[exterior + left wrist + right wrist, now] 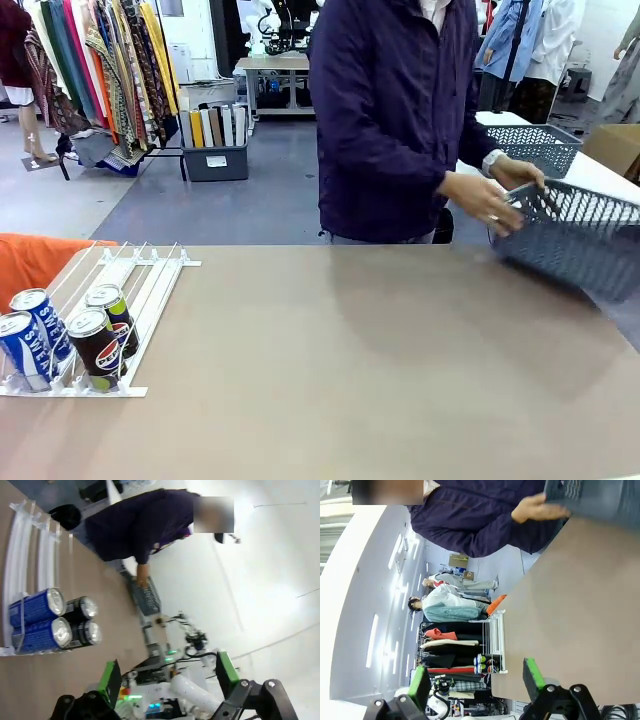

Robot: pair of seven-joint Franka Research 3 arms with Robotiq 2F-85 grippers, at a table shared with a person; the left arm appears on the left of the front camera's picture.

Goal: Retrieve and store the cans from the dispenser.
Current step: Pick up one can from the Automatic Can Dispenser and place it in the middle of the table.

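Note:
The white dispenser (150,290) lies flat at the table's left edge. At its near end stand the cans: two blue ones (30,340) on the left and two black Pepsi ones (100,340) on the right. The left wrist view shows the blue cans (37,622), the black cans (82,621) and the rails (20,545) off to the left of my left gripper (167,677), which is open, empty and well clear of them. My right gripper (476,677) is open and empty too, with the dispenser (495,630) and cans (484,663) small and far off.
A person in a dark jacket stands at the far side. Both hands (485,200) hold a grey lattice basket (580,235) tilted and moving at the table's far right. A second grey basket (535,145) sits on a white table behind. An orange cloth (40,260) lies beyond the dispenser.

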